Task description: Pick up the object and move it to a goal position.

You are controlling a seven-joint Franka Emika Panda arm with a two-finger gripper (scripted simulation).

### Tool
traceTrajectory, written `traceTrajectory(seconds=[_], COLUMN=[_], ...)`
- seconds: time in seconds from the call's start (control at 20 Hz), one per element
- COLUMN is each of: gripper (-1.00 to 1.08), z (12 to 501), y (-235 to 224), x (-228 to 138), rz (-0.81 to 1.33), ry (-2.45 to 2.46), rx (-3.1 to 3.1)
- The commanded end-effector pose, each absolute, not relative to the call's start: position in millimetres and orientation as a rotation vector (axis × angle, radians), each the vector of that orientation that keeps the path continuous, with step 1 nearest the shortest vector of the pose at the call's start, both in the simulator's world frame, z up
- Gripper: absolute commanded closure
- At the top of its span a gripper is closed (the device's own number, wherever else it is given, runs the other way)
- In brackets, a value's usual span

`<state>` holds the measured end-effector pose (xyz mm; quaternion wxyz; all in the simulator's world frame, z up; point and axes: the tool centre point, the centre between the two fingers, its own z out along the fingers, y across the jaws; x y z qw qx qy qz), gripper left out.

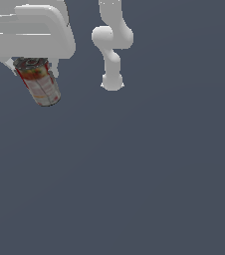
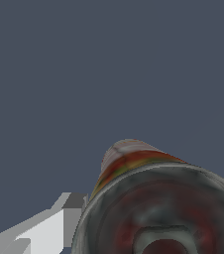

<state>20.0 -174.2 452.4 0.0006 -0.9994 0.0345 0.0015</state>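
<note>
The object (image 1: 41, 84) is a small can with a red-and-white label and a dark metal top. It hangs tilted in the air at the exterior view's upper left, its lower end leaning toward that view's right. My white gripper (image 1: 32, 64) is shut on its upper end, and the wide hand covers part of the top. In the wrist view the object (image 2: 158, 208) looms very close, its dark rim and label filling one corner. One white finger (image 2: 59, 223) presses against its side; the other finger is hidden behind the can.
The arm's white base and lower links (image 1: 112, 74) stand at the back, to the exterior view's right of the gripper. A plain dark grey floor (image 1: 134, 174) lies under everything.
</note>
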Motion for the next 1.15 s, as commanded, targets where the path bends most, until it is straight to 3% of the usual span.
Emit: traceTrajectory(seconds=[0.0,0.5,1.1], gripper=[1.08,1.08,1.08], z=[473,514,525], y=[-182,-200,-205], x=[17,12,12], rz=[0.0,0.0,0.0], ry=[0.107,0.107,0.107], rx=[-3.14,-3.14,-3.14])
